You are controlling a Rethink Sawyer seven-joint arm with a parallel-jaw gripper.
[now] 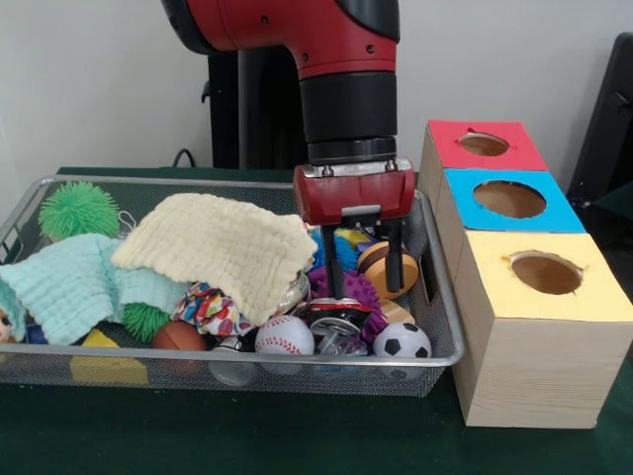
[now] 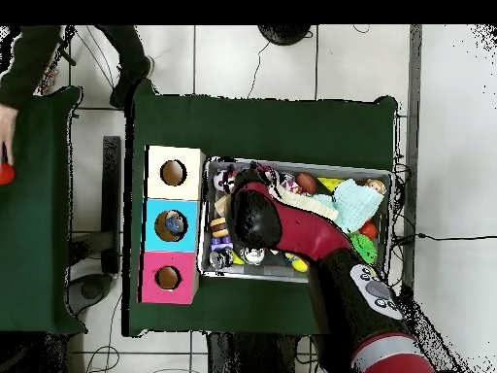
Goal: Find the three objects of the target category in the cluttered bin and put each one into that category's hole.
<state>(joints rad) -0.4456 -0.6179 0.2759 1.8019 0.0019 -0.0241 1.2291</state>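
My gripper (image 1: 364, 285) reaches down into the right part of the wire bin (image 1: 447, 327). It is open, with the fingers (image 1: 333, 269) astride a purple spiky ball (image 1: 356, 290) and an orange-brown disc (image 1: 388, 269). I cannot tell whether they touch either one. In front of it lie a baseball (image 1: 284, 336) and a small soccer ball (image 1: 402, 341). Right of the bin stand three boxes with holes: red (image 1: 484, 144), blue (image 1: 509, 199) and yellow (image 1: 545, 272). In the overhead view the arm (image 2: 254, 219) hides the gripper's fingers, and something shows inside the blue box's hole (image 2: 171, 225).
A cream cloth (image 1: 223, 247) and a mint cloth (image 1: 69, 282) cover the bin's left and middle. Around them are a green spiky ball (image 1: 79, 208), a small brown basketball (image 1: 180, 336) and a yellow block (image 1: 109, 368). A person's sleeve (image 2: 29, 58) shows at the overhead view's top left.
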